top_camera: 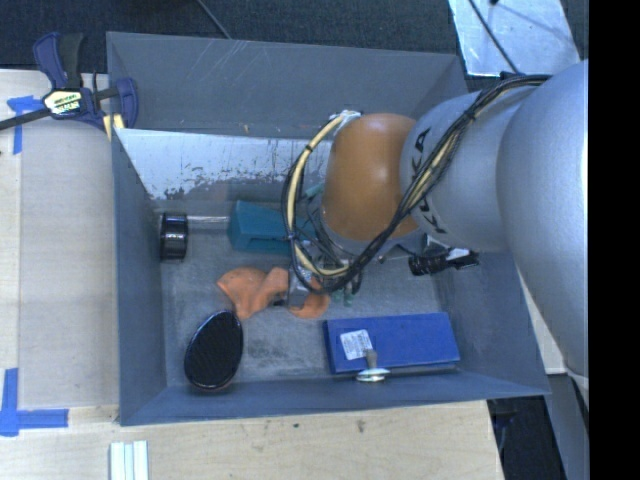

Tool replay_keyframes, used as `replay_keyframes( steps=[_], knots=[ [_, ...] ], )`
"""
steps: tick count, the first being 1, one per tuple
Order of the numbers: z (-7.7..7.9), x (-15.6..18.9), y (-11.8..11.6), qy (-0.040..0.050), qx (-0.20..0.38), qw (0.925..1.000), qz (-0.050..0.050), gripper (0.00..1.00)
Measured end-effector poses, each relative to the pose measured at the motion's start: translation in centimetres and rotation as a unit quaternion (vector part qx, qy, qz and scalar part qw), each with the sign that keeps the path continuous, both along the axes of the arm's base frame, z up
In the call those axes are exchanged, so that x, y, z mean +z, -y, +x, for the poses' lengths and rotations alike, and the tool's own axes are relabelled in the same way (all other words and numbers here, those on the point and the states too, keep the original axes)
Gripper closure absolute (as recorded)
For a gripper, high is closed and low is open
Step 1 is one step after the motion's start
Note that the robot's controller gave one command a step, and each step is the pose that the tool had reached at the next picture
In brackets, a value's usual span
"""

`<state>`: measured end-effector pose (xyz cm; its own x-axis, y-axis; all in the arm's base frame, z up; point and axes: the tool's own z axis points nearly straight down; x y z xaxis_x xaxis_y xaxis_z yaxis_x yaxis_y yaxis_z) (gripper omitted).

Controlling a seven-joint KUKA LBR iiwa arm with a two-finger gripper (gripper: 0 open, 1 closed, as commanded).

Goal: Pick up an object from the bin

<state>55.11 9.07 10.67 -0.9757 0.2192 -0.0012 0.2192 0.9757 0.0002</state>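
My gripper (303,271) is low in the middle of the bin, mostly hidden under the arm's wrist. It is down on a crumpled orange rubbery thing (250,290), which spreads to its left and shows again just below it. A teal block (257,225) lies right behind the gripper, towards the back wall. A blue box (400,340) with a white label lies in front of it to the right, along the front wall.
A black oval brush (213,350) lies in the front left corner. A black cap on a clear tube (174,236) rests at the back left. A small silver piece (372,375) sits at the blue box's front edge. The arm covers the bin's right side.
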Motion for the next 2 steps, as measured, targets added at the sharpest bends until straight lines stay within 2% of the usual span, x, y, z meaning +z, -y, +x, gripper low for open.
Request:
replay_keyframes(
  steps=[1, 2],
  knots=[
    [-0.2, 2.0, 0.0, -0.0036, 0.000, 1.0000, 0.000, 1.00],
    [0.0, 3.8, 0.0, -0.0009, 0.000, 1.0000, 0.000, 1.00]
  ],
)
